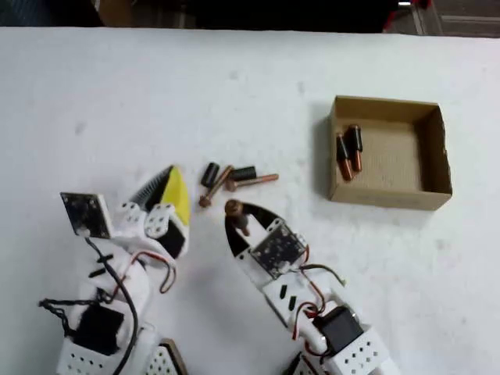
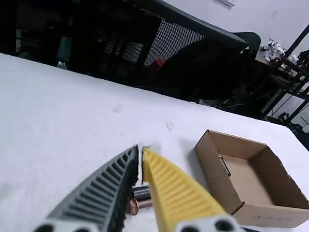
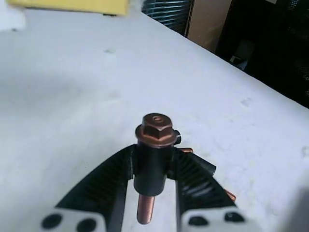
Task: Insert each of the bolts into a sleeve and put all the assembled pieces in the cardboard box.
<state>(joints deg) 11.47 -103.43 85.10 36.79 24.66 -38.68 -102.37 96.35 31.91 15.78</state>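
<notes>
right hand clamping sleeved bolt, left hand pinched together, 2 assembled pieces in cardboard box

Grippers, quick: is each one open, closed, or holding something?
Left gripper: closed, holding nothing.
Right gripper: closed on a bolt inside its sleeve.

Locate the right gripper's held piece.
High view: the bolt-in-sleeve piece sits in the right gripper, beside the loose bolts, left of the cardboard box.

Loose bolt and sleeve half hidden behind left fingers, cardboard box corner cut off at the edge
</notes>
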